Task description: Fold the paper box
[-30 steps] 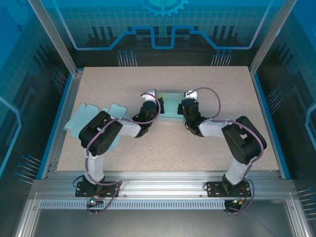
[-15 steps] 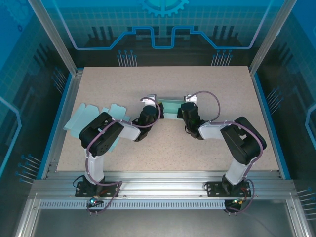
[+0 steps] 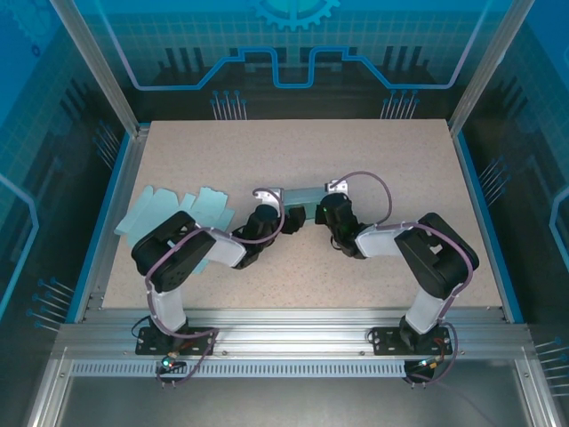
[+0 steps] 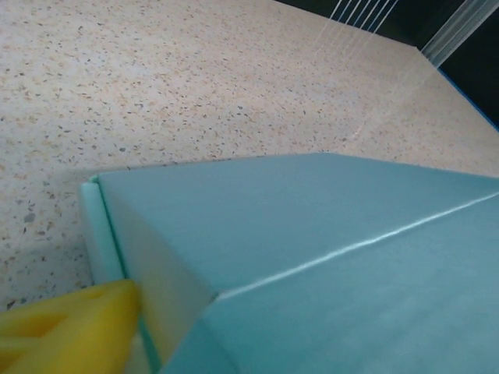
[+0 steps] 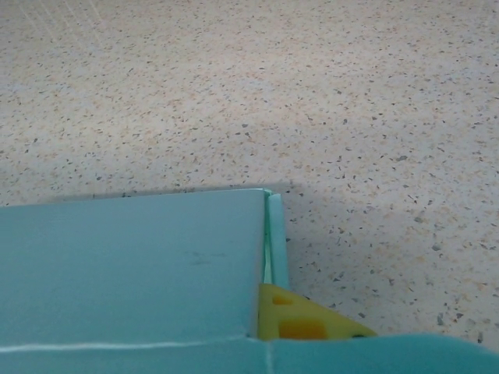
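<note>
The paper box (image 3: 300,195) rests on the table (image 3: 400,160) directly between the two hands, which meet it from opposite sides. The left hand (image 3: 284,210) is at the box's left end and the right hand (image 3: 313,210) at its right end. From above, the wrists and the box cover most of the fingertips.

In the left wrist view, a yellow finger (image 4: 74,327) lies at the bottom left and touches the box's short end wall beside its corner. The box's top panel (image 4: 312,226) slopes away ahead and to the right of this hand, with a pale crease (image 4: 351,248) running across it. The second finger is out of frame, so I cannot tell whether the left hand stands wide or narrow.

In the right wrist view, a yellow finger (image 5: 304,321) sits at the box's corner, just below a narrow upright edge strip. A broad teal panel (image 5: 132,265) lies to its left, and another teal strip crosses the foreground beneath it. The right hand is closed tight. It may be nipping a paper wall, but the view is too close to be sure.

Well to the left of the left hand, past its elbow, several flat teal blanks (image 3: 173,212) lie overlapping near the table's left edge, apart from the box.
</note>
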Available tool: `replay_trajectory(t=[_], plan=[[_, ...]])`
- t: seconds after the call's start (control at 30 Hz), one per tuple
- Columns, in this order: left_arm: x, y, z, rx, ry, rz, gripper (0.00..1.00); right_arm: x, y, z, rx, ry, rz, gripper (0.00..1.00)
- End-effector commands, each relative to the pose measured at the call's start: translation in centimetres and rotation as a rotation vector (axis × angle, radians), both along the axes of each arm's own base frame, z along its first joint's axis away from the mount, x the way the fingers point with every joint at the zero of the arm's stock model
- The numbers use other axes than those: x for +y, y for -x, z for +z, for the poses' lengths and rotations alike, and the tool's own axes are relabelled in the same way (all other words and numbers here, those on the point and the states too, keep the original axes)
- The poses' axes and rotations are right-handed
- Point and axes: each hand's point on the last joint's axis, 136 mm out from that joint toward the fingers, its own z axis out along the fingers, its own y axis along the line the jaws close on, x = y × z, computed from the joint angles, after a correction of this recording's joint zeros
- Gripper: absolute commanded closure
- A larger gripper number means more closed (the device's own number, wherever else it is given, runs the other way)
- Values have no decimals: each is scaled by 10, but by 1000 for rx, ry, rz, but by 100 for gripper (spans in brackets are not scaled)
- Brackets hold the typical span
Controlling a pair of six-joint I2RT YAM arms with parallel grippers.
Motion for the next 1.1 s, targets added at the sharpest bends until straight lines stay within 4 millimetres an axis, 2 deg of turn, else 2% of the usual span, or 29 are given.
replay_trajectory(t=[0.0, 0.03, 0.07, 0.4, 0.5, 0.63, 0.8, 0.93, 1.07], plan=[[-5, 17, 14, -3, 27, -54, 7, 10, 27, -39, 142, 39, 82, 96], [-1, 19, 15, 1, 22, -50, 2, 10, 27, -39, 142, 39, 81, 96], [2, 23, 15, 6, 14, -48, 1, 10, 27, -40, 142, 41, 82, 96], [27, 58, 16, 93, -29, -46, 1, 7, 27, -46, 154, 61, 69, 96], [36, 68, 24, 92, -24, -33, 1, 6, 28, -48, 160, 66, 69, 95], [51, 71, 52, 65, -76, 0, 1, 7, 28, -51, 170, 74, 74, 95], [73, 56, 109, -6, -207, 95, 1, 6, 28, -51, 172, 86, 74, 95], [57, 34, 130, 21, -264, 53, 1, 6, 29, -53, 177, 87, 78, 95], [14, 12, 129, 75, -253, -83, 1, 6, 31, -51, 175, 89, 81, 94]])
